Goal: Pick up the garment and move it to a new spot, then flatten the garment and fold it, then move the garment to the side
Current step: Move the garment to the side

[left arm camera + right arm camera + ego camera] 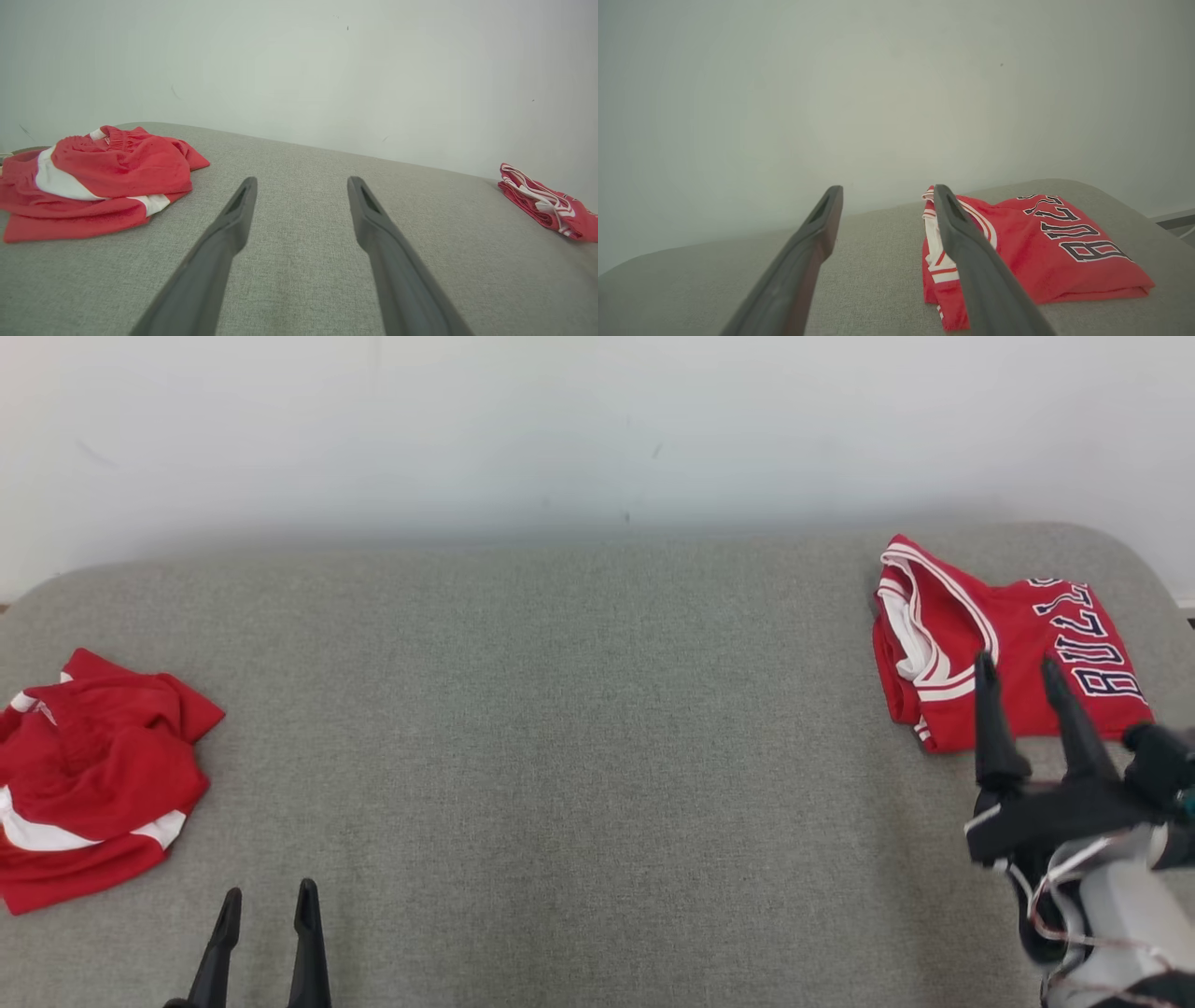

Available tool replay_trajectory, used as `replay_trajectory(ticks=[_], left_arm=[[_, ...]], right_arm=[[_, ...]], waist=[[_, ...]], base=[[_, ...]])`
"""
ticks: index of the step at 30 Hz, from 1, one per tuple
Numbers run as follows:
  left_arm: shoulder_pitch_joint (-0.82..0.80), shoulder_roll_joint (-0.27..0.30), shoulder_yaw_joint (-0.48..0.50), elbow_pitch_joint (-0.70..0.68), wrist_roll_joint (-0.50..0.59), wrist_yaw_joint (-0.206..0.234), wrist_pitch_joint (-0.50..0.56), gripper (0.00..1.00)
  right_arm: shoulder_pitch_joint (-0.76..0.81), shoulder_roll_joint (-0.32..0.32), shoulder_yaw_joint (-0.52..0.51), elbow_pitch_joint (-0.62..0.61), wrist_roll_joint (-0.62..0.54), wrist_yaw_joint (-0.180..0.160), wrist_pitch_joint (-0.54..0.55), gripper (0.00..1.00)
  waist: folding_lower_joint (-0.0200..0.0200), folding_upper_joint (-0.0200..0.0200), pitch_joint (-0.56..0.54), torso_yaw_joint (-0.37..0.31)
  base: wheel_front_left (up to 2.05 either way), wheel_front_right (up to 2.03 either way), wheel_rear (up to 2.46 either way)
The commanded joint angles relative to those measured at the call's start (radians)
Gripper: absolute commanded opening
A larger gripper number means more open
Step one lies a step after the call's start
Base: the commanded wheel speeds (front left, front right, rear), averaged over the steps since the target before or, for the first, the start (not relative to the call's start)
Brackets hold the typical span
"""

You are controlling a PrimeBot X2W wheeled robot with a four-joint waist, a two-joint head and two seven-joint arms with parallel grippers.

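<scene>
The grey fabric-covered bench (579,728) spans the head view from edge to edge, bare across its middle. At the left edge of that frame lies a crumpled red garment (93,775) with white bands, heaped and unflattened. At the upper right lies a red jersey (1008,644) with dark lettering, folded into a loose, uneven bundle near the bench's far right corner.

Judging from this, the folded jersey looks finished and set aside, so the step in hand is probably the start of a new round: picking up the crumpled garment. That calls for reaching toward the left of the frame and pinching a raised fold of the heap.

The right gripper (1018,663) sits at the lower right, arm angled up the frame, fingers apart and empty. Its tips show over the jersey's near edge, though I cannot tell if they touch the cloth. The left gripper (269,891) shows at the lower left, fingers apart, holding nothing, near the crumpled garment but clear of it.
</scene>
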Motion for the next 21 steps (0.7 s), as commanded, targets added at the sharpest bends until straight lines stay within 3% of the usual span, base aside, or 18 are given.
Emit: replay_trajectory(ticks=[1, 9, 21], left_arm=[[0.018, -0.003, -0.001, -0.003, 0.002, 0.002, -0.004, 1.0], [0.034, -0.011, -0.014, -0.004, 0.008, -0.004, -0.004, 1.0], [0.065, -0.01, -0.018, 0.003, 0.027, 0.0, -0.004, 1.0]], right_arm=[[0.056, 0.021, -0.01, -0.037, -0.02, -0.001, -0.002, 1.0], [0.255, 0.087, -0.083, -0.165, -0.084, -0.001, -0.002, 1.0], [0.393, 0.165, -0.085, -0.239, -0.233, -0.001, 0.005, 1.0]], waist=[[0.0003, 0.0001, -0.016, 0.003], [0.0003, 0.0001, -0.055, 0.028], [0.0003, 0.0001, -0.075, 0.023]], base=[[0.0, 0.0, 0.0], [0.0, 0.0, 0.0], [0.0, 0.0, 0.0]])
